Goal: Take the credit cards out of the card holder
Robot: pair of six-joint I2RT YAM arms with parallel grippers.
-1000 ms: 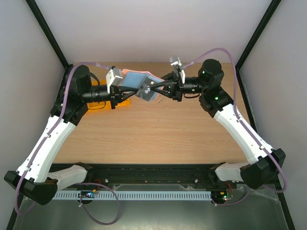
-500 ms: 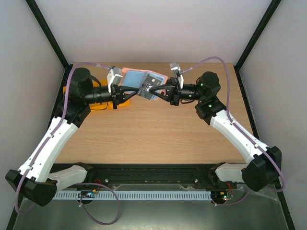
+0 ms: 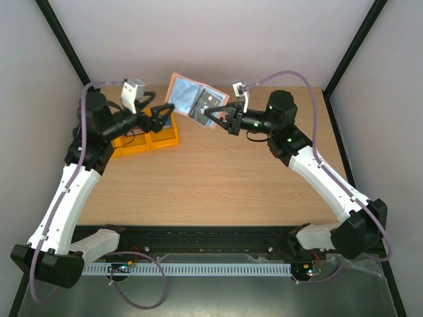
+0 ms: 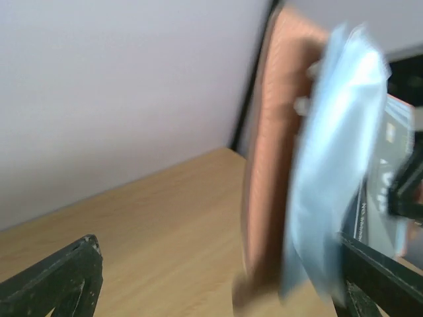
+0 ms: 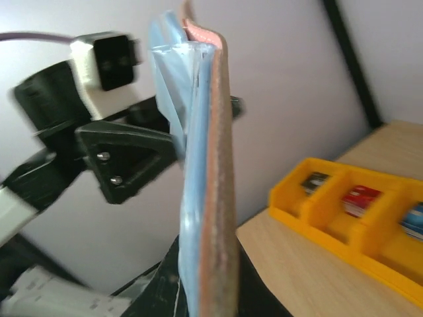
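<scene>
The card holder, tan outside with a pale blue face, hangs above the table's far edge, and my right gripper is shut on its right end. A dark grey credit card lies against the blue face beside those fingers. My left gripper stands open just left of the holder, apart from it. In the left wrist view the holder is blurred and upright, with the dark card behind its blue flap. From the right wrist I see the holder edge-on between my fingers.
A yellow three-compartment tray sits on the table under the left arm. In the right wrist view the tray holds a dark card, a red card and a blue one. Black frame posts stand at the back corners.
My left gripper has let go of the card holder, opened wide and drawn back to the left. The right gripper has closed on the holder and moved a little towards the back.
</scene>
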